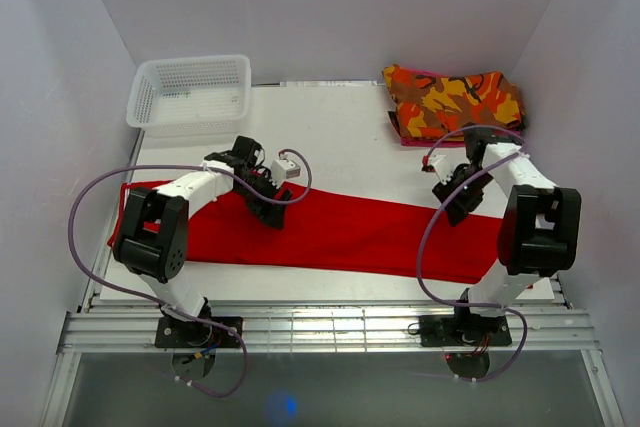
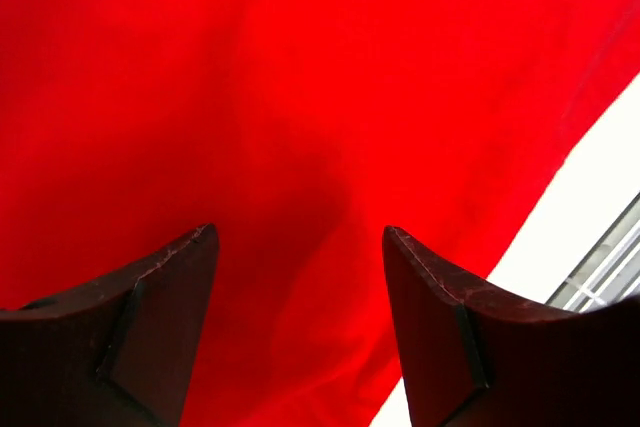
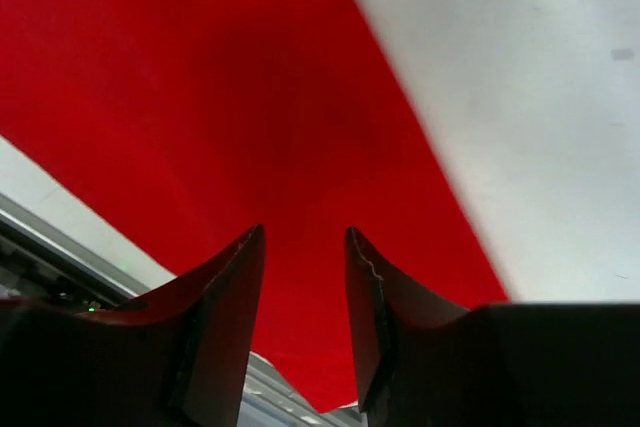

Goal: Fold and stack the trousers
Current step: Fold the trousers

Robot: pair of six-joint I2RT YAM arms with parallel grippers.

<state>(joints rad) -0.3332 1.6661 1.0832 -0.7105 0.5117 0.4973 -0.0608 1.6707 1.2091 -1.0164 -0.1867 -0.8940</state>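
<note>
White mesh basket: ten o'clock corner of the table.
Left gripper: jaws wide apart, empty, above red cloth.
Trousers: red, flat, a band from nine to four o'clock along the near side.
Right gripper: jaws slightly parted, empty, over the trousers' far edge.
Camouflage garment: folded, one o'clock.

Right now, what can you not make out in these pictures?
Top view: the left arm covers part of the left end of the plain bright red cloth trousers.
Top view: what lies in the white plastic mesh basket is too small to tell.
Wrist views: frame edges cut off the left trouser end; the right gripper's fingers hide part of the right end.
</note>
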